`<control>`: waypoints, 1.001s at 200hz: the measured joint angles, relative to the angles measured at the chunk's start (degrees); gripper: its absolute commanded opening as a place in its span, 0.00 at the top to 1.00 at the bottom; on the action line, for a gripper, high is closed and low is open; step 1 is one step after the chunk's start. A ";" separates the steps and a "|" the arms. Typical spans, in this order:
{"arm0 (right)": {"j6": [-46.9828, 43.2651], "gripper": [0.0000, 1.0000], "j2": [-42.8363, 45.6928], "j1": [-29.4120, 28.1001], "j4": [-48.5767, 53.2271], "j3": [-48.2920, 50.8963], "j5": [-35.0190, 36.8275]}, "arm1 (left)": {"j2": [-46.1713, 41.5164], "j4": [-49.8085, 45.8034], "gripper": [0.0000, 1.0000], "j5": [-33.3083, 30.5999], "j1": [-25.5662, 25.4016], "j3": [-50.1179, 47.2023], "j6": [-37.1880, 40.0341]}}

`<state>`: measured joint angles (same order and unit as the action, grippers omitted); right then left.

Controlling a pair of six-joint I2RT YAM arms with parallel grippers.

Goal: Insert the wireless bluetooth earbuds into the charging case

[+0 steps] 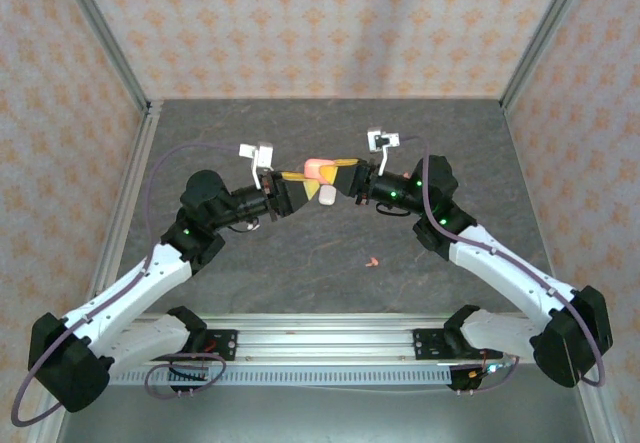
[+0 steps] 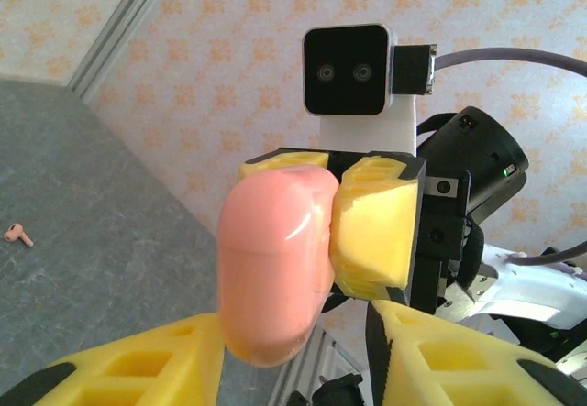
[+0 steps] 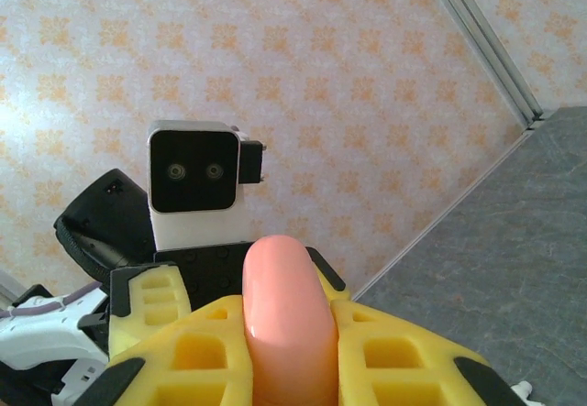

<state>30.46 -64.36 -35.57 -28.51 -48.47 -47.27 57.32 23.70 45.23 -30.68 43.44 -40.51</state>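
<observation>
Our right claw (image 3: 286, 310) was clamped around the pink charging case (image 3: 280, 268), above the counter (image 1: 300, 293). Our left claw (image 1: 300, 177) gaped wide, gripping nothing; one pink earbud (image 1: 372, 260) lay apart.

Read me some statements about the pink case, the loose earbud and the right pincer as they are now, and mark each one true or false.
1. The right pincer grips a pink case. True.
2. A pink earbud lies loose on the table. True.
3. The pink case rests on the table. False: it is held up in the air, well above the table.
4. The pink case's lid stands open. False: the case looks closed, a smooth pebble shape.
</observation>
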 measured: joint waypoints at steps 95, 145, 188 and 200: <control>1.70 0.95 -0.59 0.00 -3.30 0.70 -1.16 | -1.05 -0.07 0.59 -1.42 -0.37 0.00 0.02; 1.95 0.96 -0.96 0.00 -3.32 0.70 -2.51 | -0.98 0.46 0.61 -2.21 -0.37 0.00 -0.44; 2.56 0.96 -1.18 0.17 -4.26 1.18 -3.28 | -0.37 0.09 0.79 -2.45 -0.46 0.00 -0.17; 2.78 0.96 -1.18 0.26 -4.61 1.40 -3.34 | -0.57 -0.39 0.85 -2.47 -0.48 0.00 0.11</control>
<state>33.23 -65.54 -35.31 -33.12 -47.07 -50.61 56.75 23.31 42.76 -31.16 43.44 -40.40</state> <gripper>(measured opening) 0.187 0.206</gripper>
